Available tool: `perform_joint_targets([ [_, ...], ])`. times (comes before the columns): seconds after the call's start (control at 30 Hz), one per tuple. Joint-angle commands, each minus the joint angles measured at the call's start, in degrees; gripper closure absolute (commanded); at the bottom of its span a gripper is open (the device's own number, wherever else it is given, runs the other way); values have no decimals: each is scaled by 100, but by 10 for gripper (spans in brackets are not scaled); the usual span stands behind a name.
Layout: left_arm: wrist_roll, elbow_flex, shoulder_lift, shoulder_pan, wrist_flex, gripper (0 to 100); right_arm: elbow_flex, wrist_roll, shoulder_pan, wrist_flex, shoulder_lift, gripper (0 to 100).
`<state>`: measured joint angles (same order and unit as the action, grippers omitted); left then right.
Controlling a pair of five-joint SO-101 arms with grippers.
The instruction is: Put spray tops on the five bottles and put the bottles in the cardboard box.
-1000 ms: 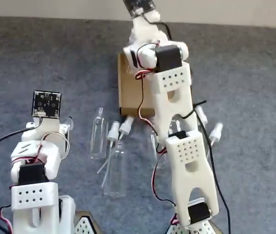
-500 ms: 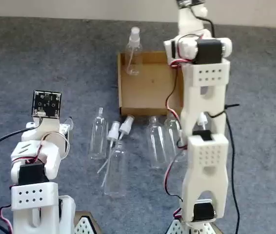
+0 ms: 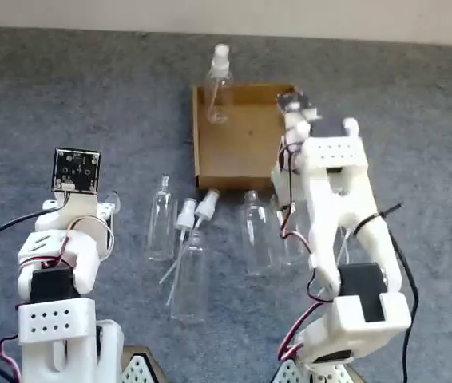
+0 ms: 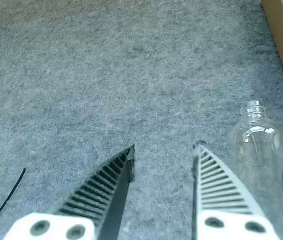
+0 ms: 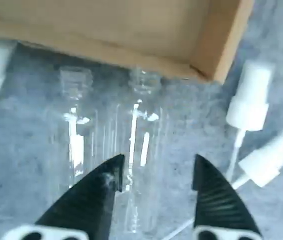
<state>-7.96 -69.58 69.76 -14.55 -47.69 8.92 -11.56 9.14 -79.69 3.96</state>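
High view: one capped bottle (image 3: 220,80) stands in the far corner of the cardboard box (image 3: 246,152), so I judge one of five done. Four open bottles (image 3: 160,219) lie on the tabletop (image 3: 90,96) just in front of the box. Two spray tops (image 3: 186,214) lie among them, and the right arm (image 3: 334,199) partly covers one of the bottles.

Left wrist view: the left tool (image 4: 164,150) gapes empty over the tabletop, with an open bottle (image 4: 254,137) beside it.

Right wrist view: the right tool (image 5: 157,162) hangs half open, holding nothing, above two open bottles (image 5: 141,125). Two spray tops (image 5: 249,102) lie near them.
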Motion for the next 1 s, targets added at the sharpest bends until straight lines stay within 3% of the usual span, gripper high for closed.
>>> perform_joint_targets([
  [0.0,-18,22,-22,92,167,825,330,369,84,462,-338,807],
  [0.37,-18,22,-22,92,167,825,1429,466,418,1736,-321,807],
  [0.57,-18,22,-22,92,158,825,1842,440,374,1789,-391,858],
  [0.7,-18,22,-31,92,158,825,1613,273,110,1455,-716,998],
  [0.97,-44,119,-40,541,53,826,321,-862,-1156,-567,-1552,991],
])
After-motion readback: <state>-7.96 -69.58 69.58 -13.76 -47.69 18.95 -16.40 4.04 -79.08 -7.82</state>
